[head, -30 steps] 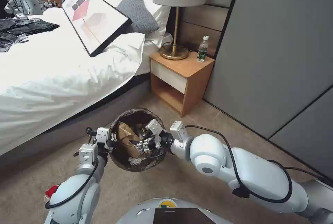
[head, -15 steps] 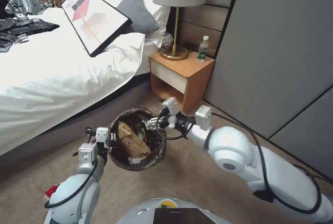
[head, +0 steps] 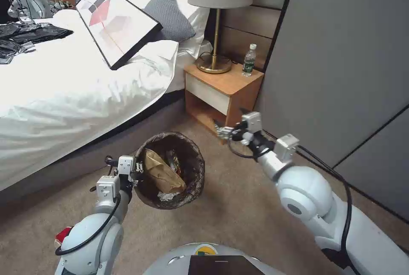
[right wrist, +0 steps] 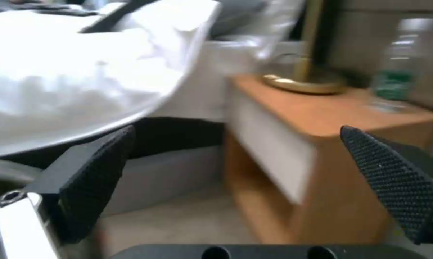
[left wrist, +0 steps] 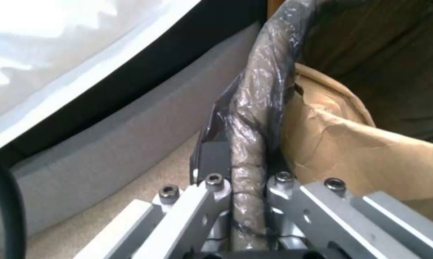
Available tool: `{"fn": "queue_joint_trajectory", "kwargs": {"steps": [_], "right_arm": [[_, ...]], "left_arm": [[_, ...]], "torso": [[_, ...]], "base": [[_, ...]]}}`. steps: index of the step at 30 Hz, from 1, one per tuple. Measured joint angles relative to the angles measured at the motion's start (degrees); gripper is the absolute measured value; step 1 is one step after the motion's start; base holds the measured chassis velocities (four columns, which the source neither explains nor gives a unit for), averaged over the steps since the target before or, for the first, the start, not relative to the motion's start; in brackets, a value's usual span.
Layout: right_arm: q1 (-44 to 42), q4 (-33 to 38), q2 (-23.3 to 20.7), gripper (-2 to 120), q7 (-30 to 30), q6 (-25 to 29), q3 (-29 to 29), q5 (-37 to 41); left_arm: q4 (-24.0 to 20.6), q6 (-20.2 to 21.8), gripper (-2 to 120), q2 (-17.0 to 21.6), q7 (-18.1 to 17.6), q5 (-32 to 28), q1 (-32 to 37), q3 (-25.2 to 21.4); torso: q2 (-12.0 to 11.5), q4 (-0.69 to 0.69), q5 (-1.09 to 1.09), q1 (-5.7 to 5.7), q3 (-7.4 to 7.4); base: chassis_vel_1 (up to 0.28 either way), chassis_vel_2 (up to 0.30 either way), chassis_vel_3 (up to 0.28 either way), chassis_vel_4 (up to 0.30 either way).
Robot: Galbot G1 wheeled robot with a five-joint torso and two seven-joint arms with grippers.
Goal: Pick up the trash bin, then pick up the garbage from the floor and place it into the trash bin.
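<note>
Two tools at work, left tool point(head: 135, 172) clamped on trash bin point(head: 194, 181) rim, brown paper bag point(head: 162, 175) inside, right tool point(head: 222, 131) spread wide, empty, near nightstand point(head: 238, 96).

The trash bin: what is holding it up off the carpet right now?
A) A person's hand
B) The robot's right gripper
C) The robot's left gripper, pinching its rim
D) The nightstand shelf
C: the left gripper is clamped on the bag-covered rim of the trash bin, while the right gripper is open near the nightstand.
</note>
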Motion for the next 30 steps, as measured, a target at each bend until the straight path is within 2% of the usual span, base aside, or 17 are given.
{"fn": "queue_joint_trajectory", "kwargs": {"steps": [3,5,6,7,9,10,13,14,17,21,30], "right_arm": [[-11.61,-1.04,4.46,100,-3.60,8.24,8.59,-9.55],[-13.09,-1.17,5.15,100,-3.95,9.39,9.47,-10.77],[-15.65,-1.51,7.09,100,-4.64,12.01,11.47,-13.88],[-15.65,-1.51,7.09,100,-4.64,12.01,11.47,-13.88],[-21.10,-2.43,13.67,100,-6.11,17.49,15.47,-19.34],[-21.10,-2.43,13.67,100,-6.11,17.49,15.47,-19.34],[-27.02,-3.25,20.93,100,-7.42,23.18,19.06,-23.09],[-27.02,-3.25,20.93,100,-7.42,23.18,19.06,-23.09],[-30.80,-3.99,24.84,100,-8.29,27.90,21.08,-25.88],[-33.26,-3.95,27.51,100,-9.02,30.39,22.33,-27.09],[-36.37,-3.27,30.59,100,-12.63,33.06,26.38,-27.34]], "left_arm": [[0.16,0.00,2,0.31,0.05,-0.18,-0.21,0.00],[0.21,0.01,2,0.40,0.06,-0.22,-0.25,0.02],[0.30,0.00,2,0.53,0.09,-0.28,-0.28,0.07],[0.30,0.00,2,0.53,0.09,-0.28,-0.28,0.07],[0.35,0.00,2,0.68,0.10,-0.30,-0.18,0.14],[0.35,0.00,2,0.68,0.10,-0.30,-0.18,0.14],[0.22,0.02,2,0.78,0.12,-0.31,0.33,0.05],[0.22,0.02,2,0.78,0.12,-0.31,0.33,0.05],[-0.29,0.03,2,0.68,0.09,-0.31,0.73,-0.38],[-0.61,0.06,2,0.53,0.05,-0.29,1.03,-0.46],[-0.85,0.15,2,0.57,0.01,-0.18,1.58,-0.55]], "torso": [[0.00,-0.03,0.00,0.00,0.00],[0.00,-0.05,0.00,0.00,0.00],[0.00,0.03,-0.02,0.00,0.00],[0.00,0.03,-0.02,0.00,0.00],[0.00,-0.01,0.00,0.00,0.00],[0.00,-0.01,0.00,0.00,0.00],[0.00,-0.02,-0.01,0.00,0.00],[0.00,-0.02,-0.01,0.00,0.00],[0.00,0.00,-0.02,0.00,0.00],[0.00,0.00,-0.01,0.00,0.00],[0.00,-0.01,-0.02,0.00,0.00]], "base": [[0.000,0.000,0.000,0.000],[0.000,0.000,0.000,0.000],[0.000,0.000,0.000,0.000],[0.000,0.000,0.000,0.000],[0.000,0.000,0.000,0.000],[0.000,0.000,0.000,0.000],[0.000,0.000,0.000,0.000],[0.000,0.000,0.000,0.000],[0.000,0.000,0.000,0.000],[0.000,0.000,0.000,0.000],[0.000,0.000,0.000,0.000]]}}
